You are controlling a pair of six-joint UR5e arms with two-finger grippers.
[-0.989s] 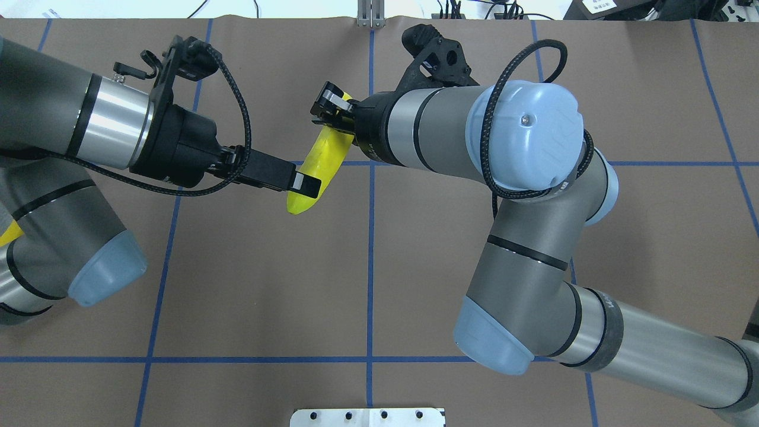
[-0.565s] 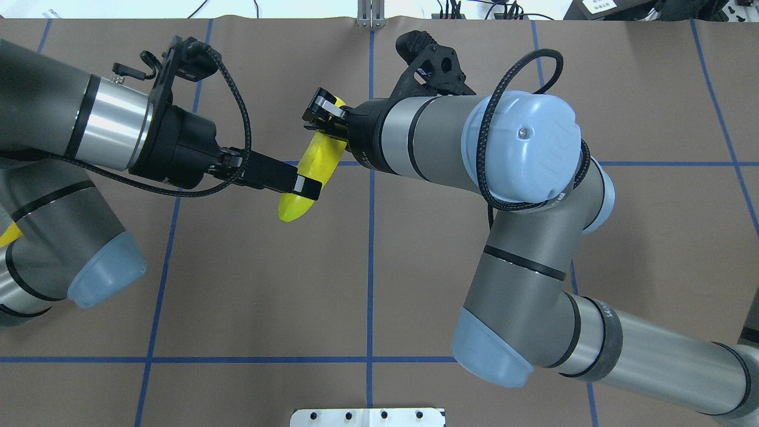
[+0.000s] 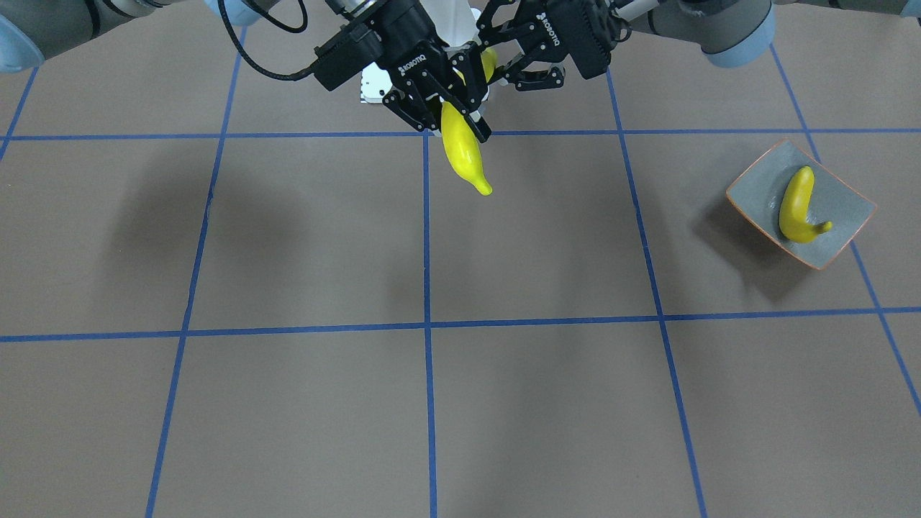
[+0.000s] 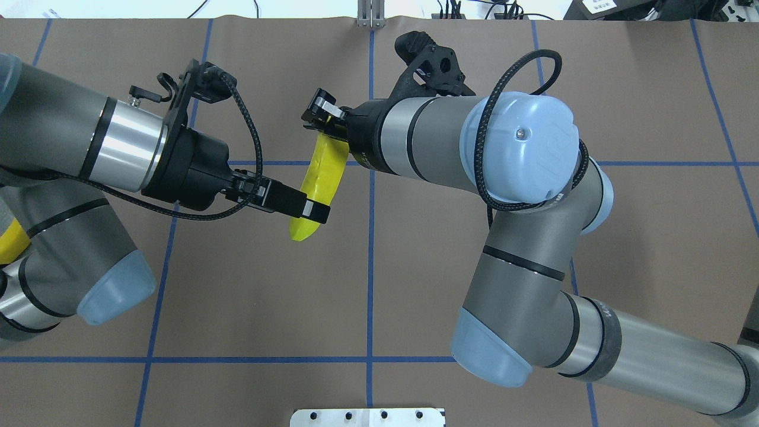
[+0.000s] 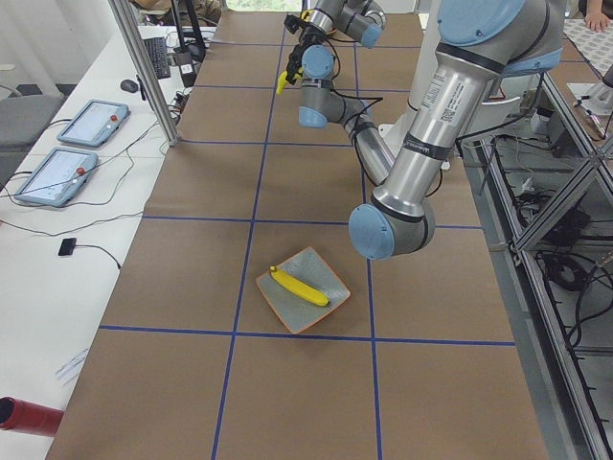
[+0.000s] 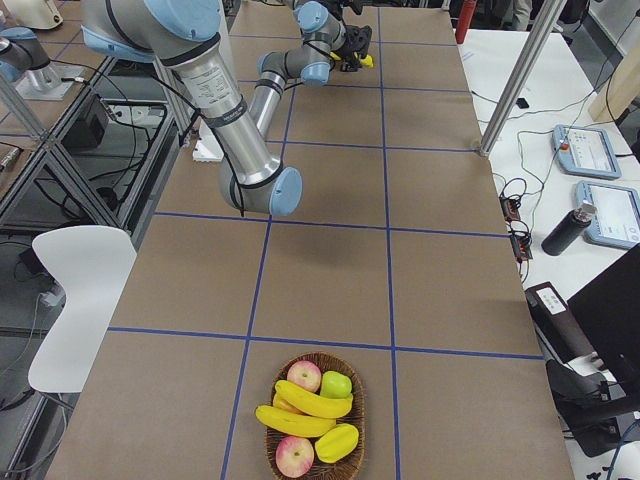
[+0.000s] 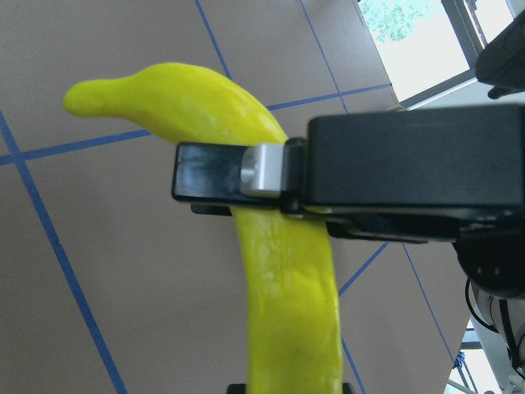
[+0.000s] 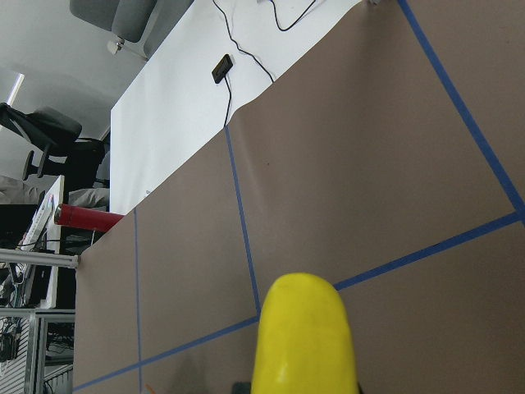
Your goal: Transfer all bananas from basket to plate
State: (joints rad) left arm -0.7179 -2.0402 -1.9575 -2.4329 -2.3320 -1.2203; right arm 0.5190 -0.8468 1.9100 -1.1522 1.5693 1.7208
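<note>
Overhead exterior: handover under way, my left gripper (image 4: 311, 212) clamps the banana (image 4: 324, 169), right gripper (image 4: 320, 114) grip I can't tell, so next I carry it left to the plate (image 3: 842, 205).

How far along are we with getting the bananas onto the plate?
Done: one banana lies on the plate. In hand: a second banana hangs in mid-air between the right gripper, whose finger crosses it near the stem end, and the left gripper, apparently a hand-over. Left: two bananas in the basket, among other fruit.
</note>
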